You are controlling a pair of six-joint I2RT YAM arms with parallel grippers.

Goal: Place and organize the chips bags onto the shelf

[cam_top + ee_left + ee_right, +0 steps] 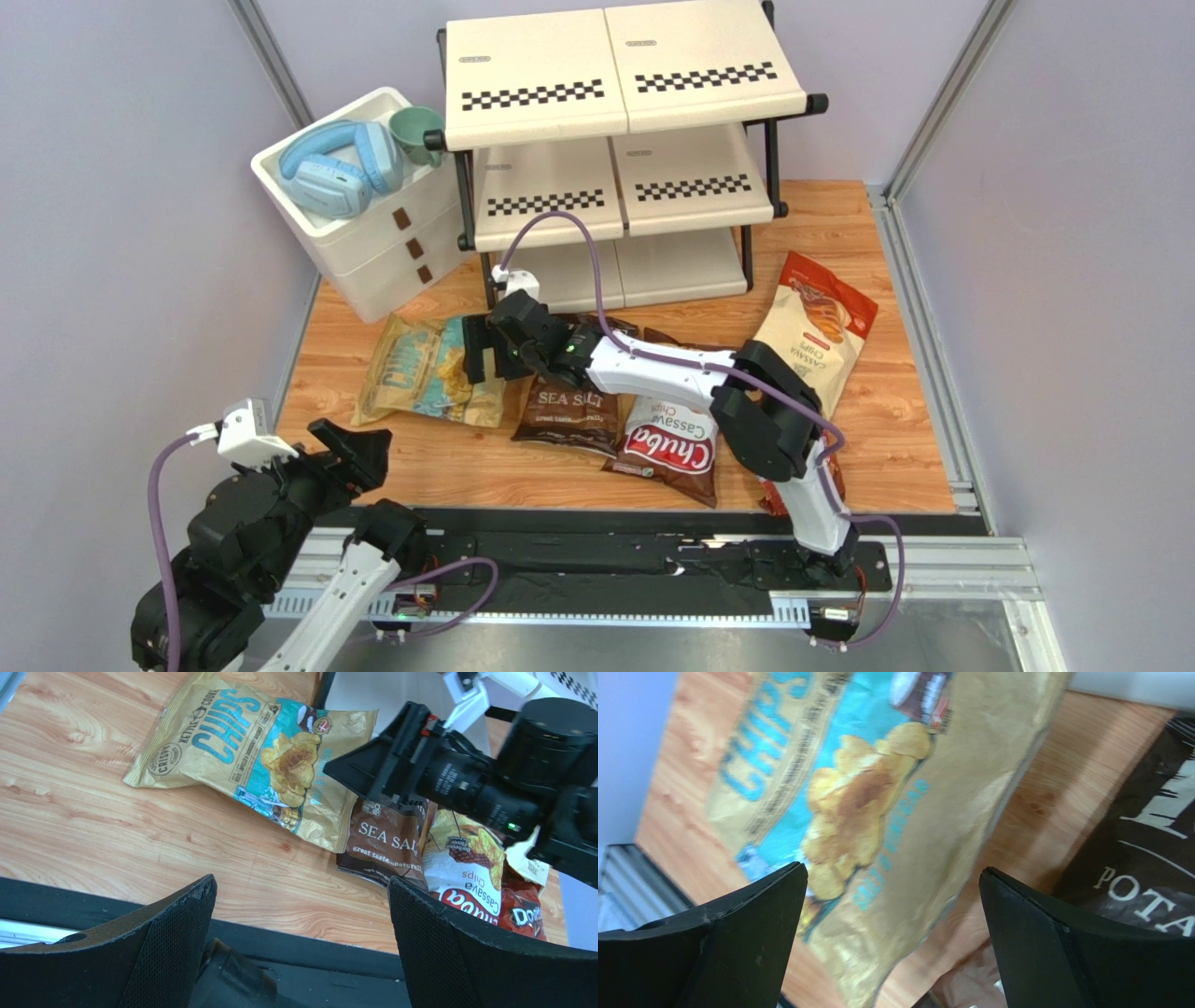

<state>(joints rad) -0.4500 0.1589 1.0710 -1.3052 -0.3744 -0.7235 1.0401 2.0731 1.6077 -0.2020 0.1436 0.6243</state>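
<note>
From above, the cream 3-tier shelf (533, 63) stands at the back of the table (912, 462), just beside a white drawer box (379, 252) carrying blue headphones (334, 168) and a green cup (418, 133). In front of the shelf lie a tan-and-teal bag (421, 371), a brown bag (568, 413) reading "SEA SALT", a white-and-red bag (671, 451) reading "Chuba Cassava" and, further right, a cream bag (814, 329) with a red-orange top. The right claw (484, 350) hangs over the tan-and-teal bag's right edge, and the left claw (351, 451) sits near the table's front left edge. The left wrist view shows the left claw spread wide, gripping nothing; "KETTLE COOKED CHIPS" and "great taste...naturally" are legible, and a red bag (523, 913) with Doritos lettering peeks out by the white-and-red bag. The right wrist view shows the right claw spread wide above the tan-and-teal bag, with "POTA" readable on the brown bag.
</note>
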